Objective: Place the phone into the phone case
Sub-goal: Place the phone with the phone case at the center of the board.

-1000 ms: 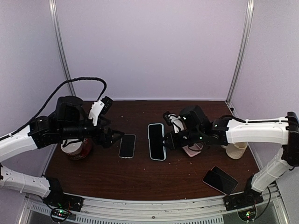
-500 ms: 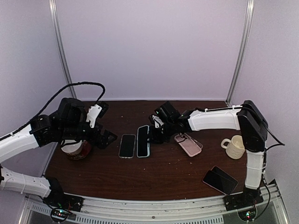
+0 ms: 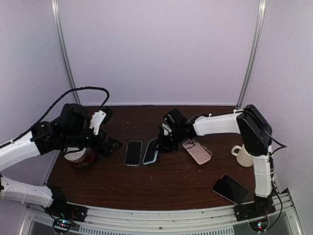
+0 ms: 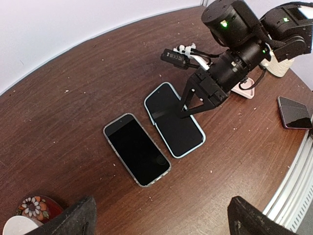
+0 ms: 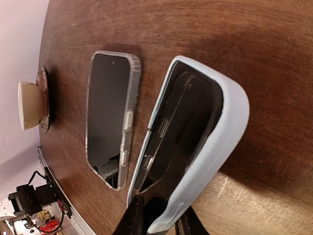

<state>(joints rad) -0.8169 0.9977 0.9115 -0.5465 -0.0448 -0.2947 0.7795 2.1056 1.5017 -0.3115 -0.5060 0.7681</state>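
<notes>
The right arm is stretched leftward across the table to its centre, with the wrist angled down. The right gripper is nearly closed. Its fingers pinch the rim of the blue phone case, which sits tilted with the gripped side off the wood. The phone lies flat, screen up, just beside the case on its left. The left gripper hovers near the phone, spread wide and holding nothing. A pink case, a mug and a second phone lie to the right, well apart.
</notes>
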